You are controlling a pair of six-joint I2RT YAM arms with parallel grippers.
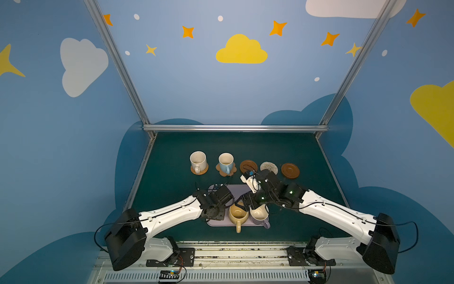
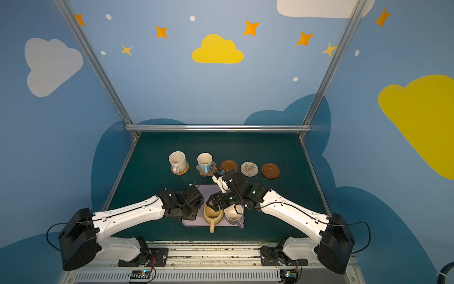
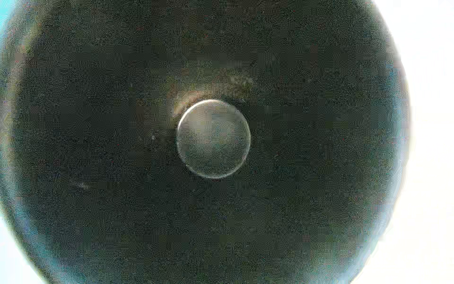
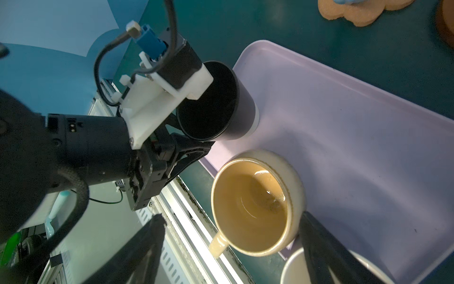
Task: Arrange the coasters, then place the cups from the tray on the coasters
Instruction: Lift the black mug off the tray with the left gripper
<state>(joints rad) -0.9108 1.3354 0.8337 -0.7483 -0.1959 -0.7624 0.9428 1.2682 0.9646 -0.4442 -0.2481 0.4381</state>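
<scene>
Now the left claw (image 4: 190, 151) sits at the black mug (image 4: 245, 105) on the tray (image 4: 344, 123), lower centre, grip unclear; the right claw (image 4: 228, 218) gapes over the mustard mug (image 4: 292, 182); a lift looks due.

Both arms reach inward, wrists pitched down; L gripper (image 4: 189, 153) jaws prob. narrow; R gripper (image 4: 231, 218) jaws wide apart.

The tray (image 4: 344, 147) is lilac-pink and the worktop (image 1: 245, 147) dark green. The mugs differ: a mustard-yellow mug (image 1: 238, 214), a lilac mug (image 1: 259, 216), a black mug (image 4: 242, 108), a cream mug (image 1: 198, 159) and a light-blue mug (image 1: 225, 162). A ringed coaster (image 1: 290, 170) is brown.
</scene>
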